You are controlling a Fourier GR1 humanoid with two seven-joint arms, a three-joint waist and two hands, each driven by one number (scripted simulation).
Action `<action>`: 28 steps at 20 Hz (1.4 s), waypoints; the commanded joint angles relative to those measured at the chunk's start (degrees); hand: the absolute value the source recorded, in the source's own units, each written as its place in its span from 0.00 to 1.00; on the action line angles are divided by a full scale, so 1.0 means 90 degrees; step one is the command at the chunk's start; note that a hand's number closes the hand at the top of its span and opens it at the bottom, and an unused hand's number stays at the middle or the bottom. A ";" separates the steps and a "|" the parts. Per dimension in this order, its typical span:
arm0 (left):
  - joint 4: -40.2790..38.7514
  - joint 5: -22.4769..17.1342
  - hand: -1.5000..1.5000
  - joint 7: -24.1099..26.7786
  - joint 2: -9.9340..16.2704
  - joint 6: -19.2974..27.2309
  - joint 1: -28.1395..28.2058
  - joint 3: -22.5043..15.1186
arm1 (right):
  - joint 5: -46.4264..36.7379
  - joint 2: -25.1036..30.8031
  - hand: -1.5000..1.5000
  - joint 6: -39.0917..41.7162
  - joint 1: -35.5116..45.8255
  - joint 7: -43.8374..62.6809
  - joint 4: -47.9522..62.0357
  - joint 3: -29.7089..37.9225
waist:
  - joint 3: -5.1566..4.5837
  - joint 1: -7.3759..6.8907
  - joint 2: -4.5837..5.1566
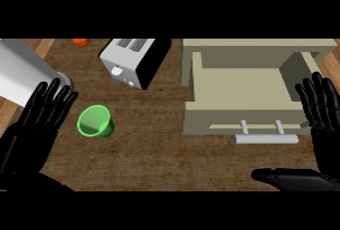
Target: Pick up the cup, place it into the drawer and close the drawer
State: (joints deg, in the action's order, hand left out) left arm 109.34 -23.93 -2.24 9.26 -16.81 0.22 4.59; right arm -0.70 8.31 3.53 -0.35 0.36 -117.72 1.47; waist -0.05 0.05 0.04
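1. Progress on the task looks like none so far: the green cup [96, 121] stands on the wooden counter [166, 157], mouth up and tilted a little, with neither hand on it.
2. The drawer [242, 85] is pulled open at the right of the counter, its beige tray bare inside, its handle [264, 139] pointing toward the robot. The cup is well apart from it, off to the left.
3. The left hand [41, 117] shows at the left edge, fingers straight and spread, holding nothing; the cup sits just beside its fingertips, to their right, not touching.
4. The right hand [323, 112] is raised at the right edge near the drawer's side wall, fingers straight, thumb stretched out low, also holding nothing.
5. A toaster [133, 60] stands beyond the cup, a pale cylinder [23, 74] stands at the upper left, and a small orange thing [81, 42] sits at the far edge.
6. By my judgement, all three steps remain: grasping the cup, setting it into the drawer, and pushing the drawer shut.
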 commanded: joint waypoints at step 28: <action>-0.7194 0.2232 0.00 0.3984 0.0659 -0.0306 -0.1616 0.1132 | 0.0109 -0.0008 0.00 0.0549 0.0106 -0.0695 0.0856 0.0474 | 0.0001 0.0057 0.0012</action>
State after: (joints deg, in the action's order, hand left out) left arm 55.32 -6.35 27.69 14.17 -19.55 -10.35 14.20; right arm -0.53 8.14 6.85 3.01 -1.27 -112.67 4.39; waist -0.05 0.40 0.10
